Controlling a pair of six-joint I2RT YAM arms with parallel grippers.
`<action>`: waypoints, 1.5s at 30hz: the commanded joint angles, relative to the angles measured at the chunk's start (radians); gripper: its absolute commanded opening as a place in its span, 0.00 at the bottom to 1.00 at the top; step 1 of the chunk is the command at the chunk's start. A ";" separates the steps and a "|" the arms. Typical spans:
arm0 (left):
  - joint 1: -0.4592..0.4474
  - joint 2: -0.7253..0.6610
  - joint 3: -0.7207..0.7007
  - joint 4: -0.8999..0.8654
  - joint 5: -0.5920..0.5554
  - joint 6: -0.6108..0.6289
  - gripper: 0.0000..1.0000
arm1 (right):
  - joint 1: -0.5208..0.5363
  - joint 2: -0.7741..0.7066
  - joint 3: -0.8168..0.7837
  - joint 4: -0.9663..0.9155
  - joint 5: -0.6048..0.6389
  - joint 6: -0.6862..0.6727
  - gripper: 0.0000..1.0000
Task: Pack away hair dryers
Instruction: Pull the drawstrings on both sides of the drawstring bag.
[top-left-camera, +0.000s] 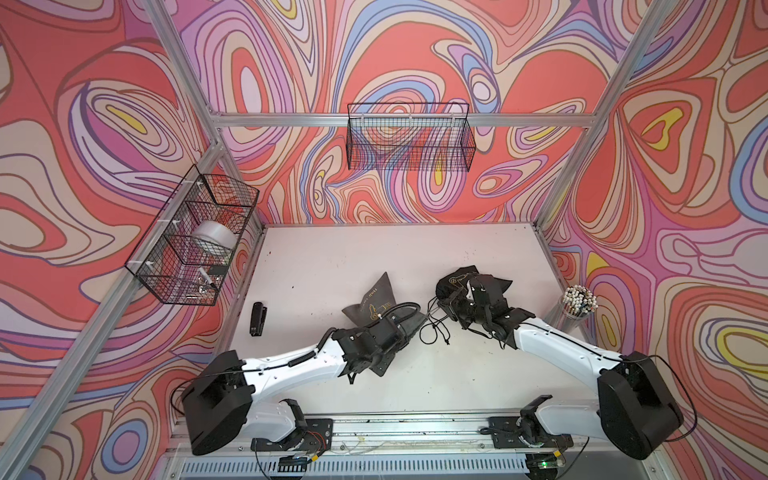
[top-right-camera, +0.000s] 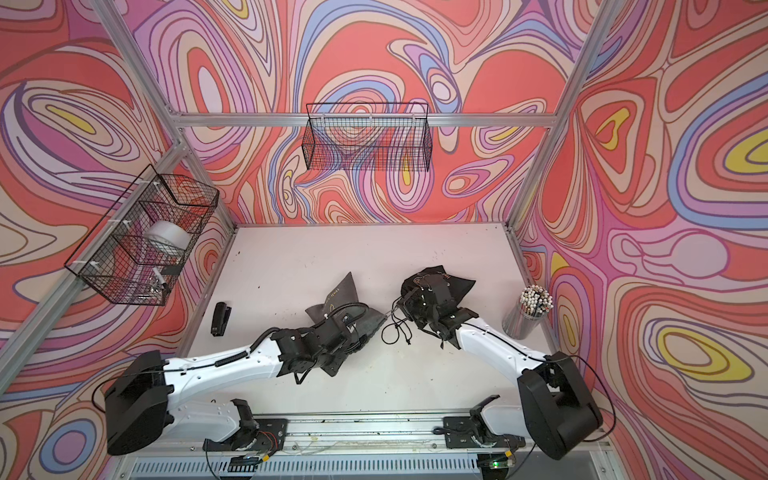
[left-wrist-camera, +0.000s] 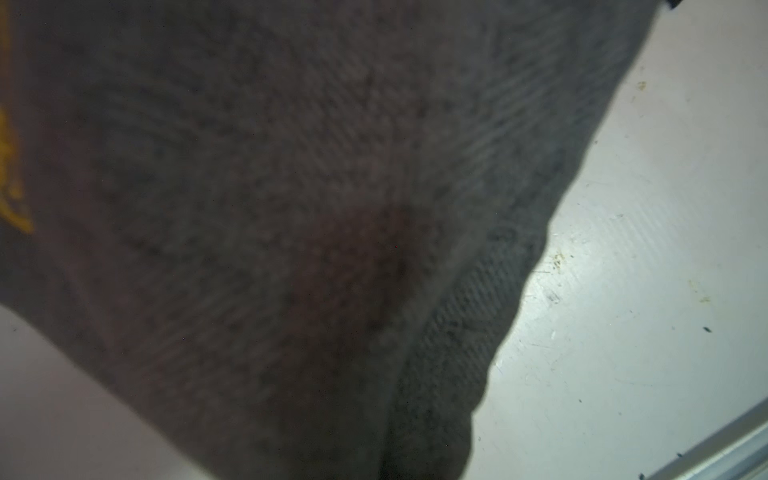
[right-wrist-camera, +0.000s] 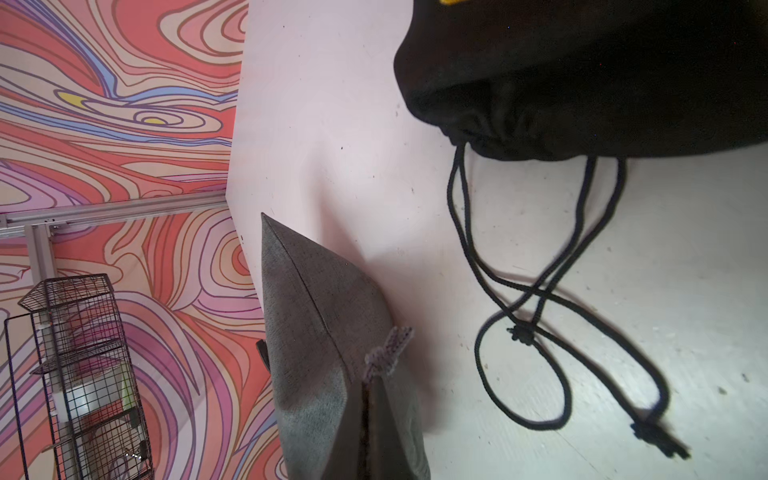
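Dryers seemed bagged, none showing; left hand (top-left-camera: 410, 322) at grey pouch (top-left-camera: 376, 297), right hand (top-left-camera: 446, 305) on grey pouch's cord, both pressed together; cinching grey pouch seemed next.

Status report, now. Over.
Grippers shut: left gripper at grey pouch, right gripper on grey pouch's cord. No hair dryers in sight. Black pouch cinched; cords trail on table.

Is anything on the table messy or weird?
Yes. The black pouch has its drawstrings sprawled across the table in loose, crossing loops with knotted ends trailing, easy to snag. The grey pouch beside it has a frayed cord end. No hair dryer is in sight.
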 joint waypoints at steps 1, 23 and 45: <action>0.007 0.048 0.030 0.030 0.008 0.013 0.00 | -0.010 -0.003 -0.016 0.039 0.023 -0.001 0.00; -0.031 -0.159 0.023 -0.155 -0.004 -0.119 0.82 | -0.010 0.055 -0.051 0.055 0.001 -0.011 0.00; -0.021 0.009 -0.089 0.008 0.009 -0.107 0.65 | -0.009 0.062 -0.026 0.028 0.004 -0.030 0.00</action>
